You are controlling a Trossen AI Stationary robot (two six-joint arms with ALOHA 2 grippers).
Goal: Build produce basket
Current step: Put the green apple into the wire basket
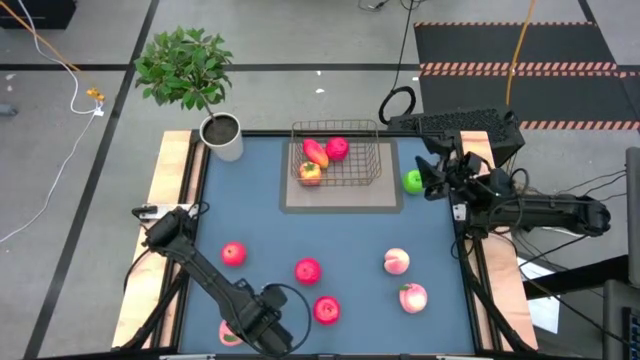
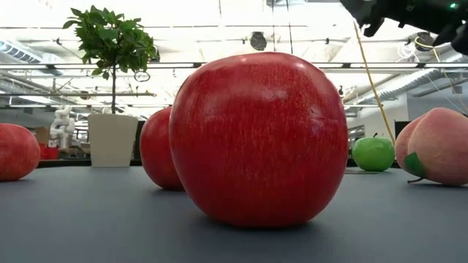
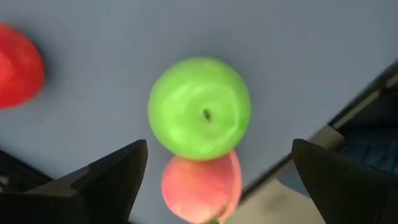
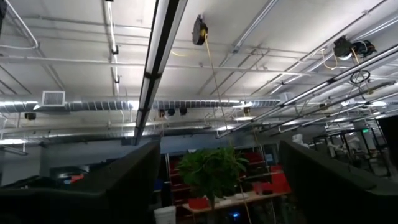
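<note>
Left gripper [image 3: 217, 180], jaws spread, poised over a green apple [image 3: 199, 107] touching a peach [image 3: 201, 188], ready to grasp; right gripper [image 1: 440, 172], released, waits beside the basket [image 1: 340, 160].

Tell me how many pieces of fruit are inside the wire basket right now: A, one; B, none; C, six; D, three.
D: the high view shows three fruits in the basket, a red one, an orange-red one and a yellow-red one, while the others lie out on the table.
</note>
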